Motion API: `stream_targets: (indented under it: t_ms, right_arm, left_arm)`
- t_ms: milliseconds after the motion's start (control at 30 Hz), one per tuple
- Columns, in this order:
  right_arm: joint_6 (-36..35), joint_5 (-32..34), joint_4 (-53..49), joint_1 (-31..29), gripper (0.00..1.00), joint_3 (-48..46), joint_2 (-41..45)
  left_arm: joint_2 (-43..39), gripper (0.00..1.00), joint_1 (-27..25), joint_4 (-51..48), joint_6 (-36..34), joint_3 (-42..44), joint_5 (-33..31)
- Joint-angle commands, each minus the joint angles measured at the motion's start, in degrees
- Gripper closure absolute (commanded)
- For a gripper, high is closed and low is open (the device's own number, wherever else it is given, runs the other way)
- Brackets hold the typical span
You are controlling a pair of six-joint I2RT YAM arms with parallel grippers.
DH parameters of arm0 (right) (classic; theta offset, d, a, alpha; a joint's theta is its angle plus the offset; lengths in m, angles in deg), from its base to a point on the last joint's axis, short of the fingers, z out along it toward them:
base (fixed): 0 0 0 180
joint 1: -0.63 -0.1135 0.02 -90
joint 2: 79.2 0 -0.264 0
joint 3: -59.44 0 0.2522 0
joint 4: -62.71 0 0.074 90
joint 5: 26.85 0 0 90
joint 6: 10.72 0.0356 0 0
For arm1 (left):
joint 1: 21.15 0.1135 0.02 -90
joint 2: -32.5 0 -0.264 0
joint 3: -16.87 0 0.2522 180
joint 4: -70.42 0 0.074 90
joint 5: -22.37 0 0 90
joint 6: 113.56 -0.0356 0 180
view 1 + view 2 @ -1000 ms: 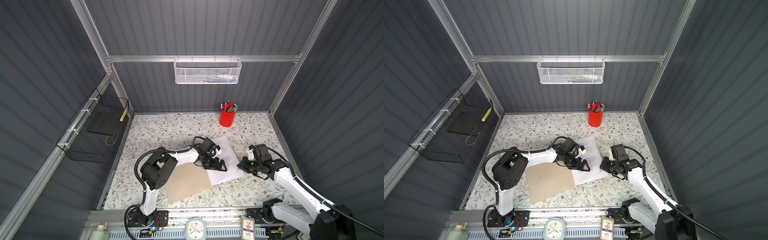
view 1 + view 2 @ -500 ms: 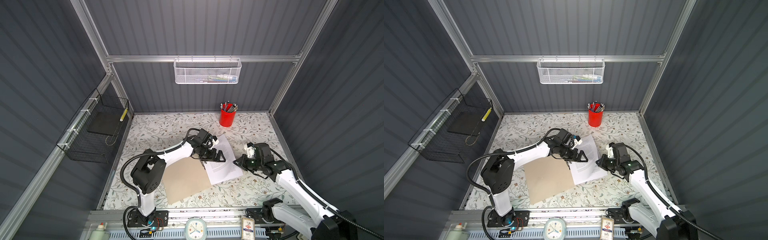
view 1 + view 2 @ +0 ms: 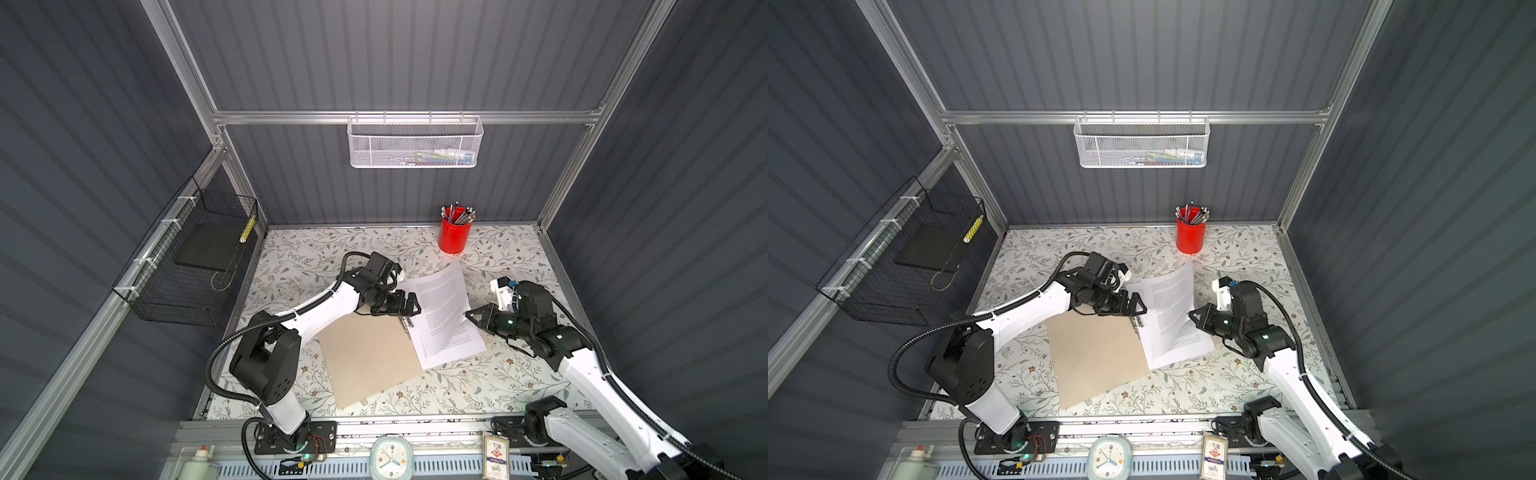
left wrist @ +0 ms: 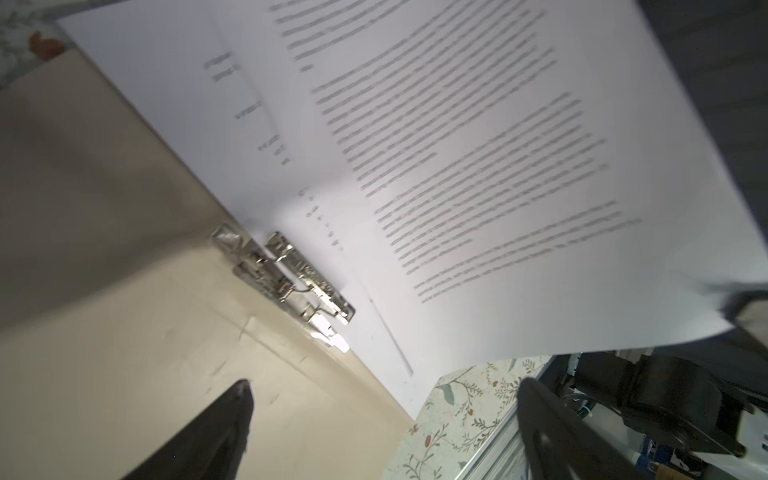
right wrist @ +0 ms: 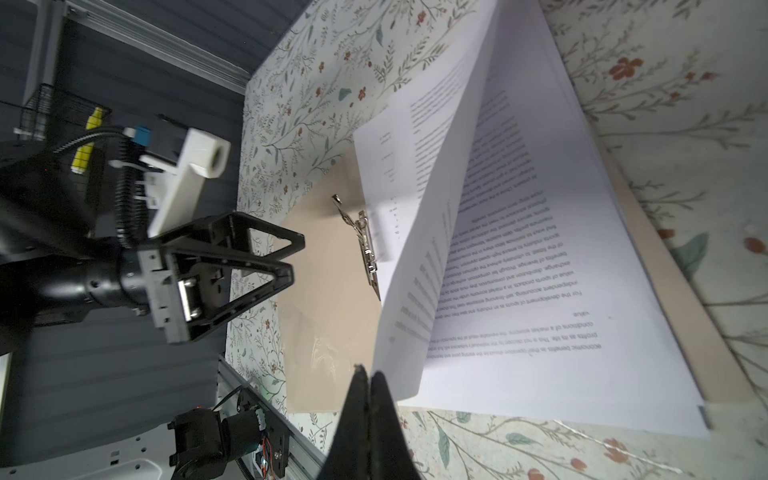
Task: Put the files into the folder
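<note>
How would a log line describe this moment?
left fingers: open above clip | right fingers: shut on top sheet, lifted | folder: open, flat

The table (image 3: 490, 374), covered in a flowery leaf print, carries a tan folder (image 3: 368, 357) lying open and flat near its middle, slightly askew. A red cup (image 3: 455, 241) of pens (image 3: 457, 214) stands at the far edge, right of centre.

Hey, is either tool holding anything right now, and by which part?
The right tool pinches the lifted files by their free edge; the left tool is open, holding nothing.
</note>
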Motion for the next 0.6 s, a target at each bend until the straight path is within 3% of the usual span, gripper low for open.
stream_targets:
  t_ms: [0, 167, 400, 567]
  right_arm:
    - [-1.8, -1.9, 1.9, -0.9, 1.00, 4.5, 1.5]
    - [-3.4, -1.3, 2.1, -5.5, 1.00, 14.9, -3.1]
    - [-3.6, -4.2, 4.7, -14.0, 1.00, 34.3, -22.2]
    - [-1.4, -11.2, 7.2, -18.3, 1.00, 47.8, -34.0]
  left_arm:
    - [-3.4, 0.01, 2.2, -2.1, 0.0, 2.2, -2.2]
    - [-5.5, 0.00, 7.0, -1.4, 1.5, 5.0, -1.5]
    - [-10.6, 0.00, 14.8, -2.7, 3.2, 6.1, -0.4]
    - [-15.3, 0.00, 21.1, -5.7, 2.9, 6.4, -2.4]
